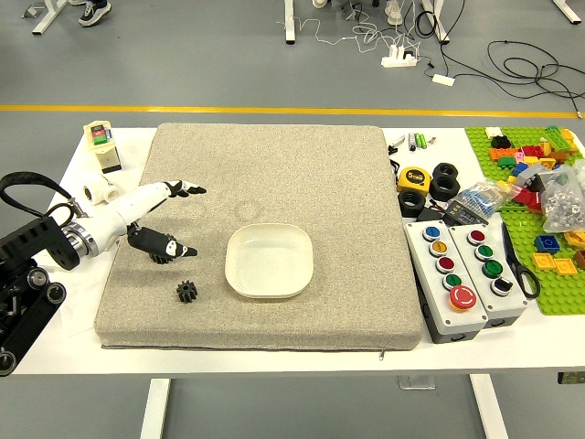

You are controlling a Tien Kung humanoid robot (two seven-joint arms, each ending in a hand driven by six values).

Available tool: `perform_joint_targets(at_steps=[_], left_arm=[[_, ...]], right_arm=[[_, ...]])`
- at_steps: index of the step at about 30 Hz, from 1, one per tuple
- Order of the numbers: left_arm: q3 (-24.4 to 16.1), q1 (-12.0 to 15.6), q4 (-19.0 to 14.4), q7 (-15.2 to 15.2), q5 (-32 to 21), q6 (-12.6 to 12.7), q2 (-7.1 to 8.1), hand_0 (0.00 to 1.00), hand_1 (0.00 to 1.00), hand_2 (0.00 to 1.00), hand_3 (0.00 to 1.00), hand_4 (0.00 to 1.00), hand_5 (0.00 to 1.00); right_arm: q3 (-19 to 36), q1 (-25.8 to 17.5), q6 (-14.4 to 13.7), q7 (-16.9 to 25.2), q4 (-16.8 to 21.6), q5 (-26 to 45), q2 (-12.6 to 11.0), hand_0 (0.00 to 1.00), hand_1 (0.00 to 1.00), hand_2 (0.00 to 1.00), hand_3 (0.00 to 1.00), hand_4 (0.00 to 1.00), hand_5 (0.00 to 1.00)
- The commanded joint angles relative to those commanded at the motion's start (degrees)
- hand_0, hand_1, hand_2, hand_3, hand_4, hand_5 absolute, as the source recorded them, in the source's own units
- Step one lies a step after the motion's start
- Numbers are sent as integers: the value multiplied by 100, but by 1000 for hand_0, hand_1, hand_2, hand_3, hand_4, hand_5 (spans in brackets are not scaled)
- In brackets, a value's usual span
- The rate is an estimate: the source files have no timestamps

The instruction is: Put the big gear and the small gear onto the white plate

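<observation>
The left hand (196,220) reaches in from the left over the beige mat, its fingers and thumb spread apart with nothing between them. Beneath the thumb lies one dark gear (161,259), mostly covered by it. Another black gear (186,291) rests uncovered on the mat, nearer the front edge. I cannot tell which gear is bigger. The white plate (269,294), square with rounded corners, sits bare on the mat to the right of both gears. The right arm is out of view.
Button boxes (443,313), black rings (445,181), a tape measure (414,179), scissors (520,266) and bricks on green baseplates (558,294) are at the right. White cylinders (100,189) and a small container (101,144) stand left of the mat (347,311). A person's shoe (94,13) shows beyond the table.
</observation>
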Motion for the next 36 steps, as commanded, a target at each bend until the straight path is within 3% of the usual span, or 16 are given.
perform_joint_targets(at_steps=[2,4,6,11,12,17,18,23,24,29,30,35,36], left_arm=[[4,-6,14,0,149,-13,1,704,740,799,829,982,138],[-2,-27,90,1,769,-59,-6,704,740,799,829,982,138],[-5,-50,154,1,769,-76,-5,672,700,745,804,962,117],[23,-122,270,35,769,-110,25,672,700,745,804,962,117],[21,-126,278,38,769,-112,26,646,664,708,732,909,85],[18,-166,320,54,769,-112,17,646,664,708,732,909,85],[30,-173,335,57,769,-127,16,503,572,580,621,708,3],[85,-190,426,83,769,-198,23,503,572,580,621,708,3],[95,-192,440,84,769,-206,27,493,540,572,613,604,2],[154,-222,506,88,769,-186,49,493,540,572,613,604,2],[159,-226,514,98,769,-171,48,404,426,466,544,221,2],[190,-260,532,103,769,-162,50,404,426,466,544,221,2],[193,-263,532,100,769,-157,51,340,377,415,500,2,2]], right_arm=[[5,1,-2,0,0,-4,0,723,731,799,657,852,671],[31,-3,-10,3,0,-16,0,723,731,799,657,852,671],[22,0,-11,5,0,-12,-2,722,729,797,656,852,669],[22,8,-13,4,0,-9,-2,722,729,797,656,852,669],[21,8,-13,4,0,-9,-2,722,729,798,656,852,669],[23,18,-8,3,0,-30,-2,722,729,798,656,852,669],[21,20,-6,3,0,-32,-4,721,727,797,655,853,668],[-5,33,-1,4,0,-43,-11,721,727,797,655,853,668],[-11,35,-1,4,0,-41,-11,721,728,796,654,853,666],[-9,44,0,8,0,-49,-15,721,728,796,654,853,666],[-11,45,1,9,0,-53,-16,720,726,796,653,854,663],[-7,54,-5,15,0,-78,-18,720,726,796,653,854,663],[-8,54,-6,15,0,-78,-18,720,724,794,653,855,662]])
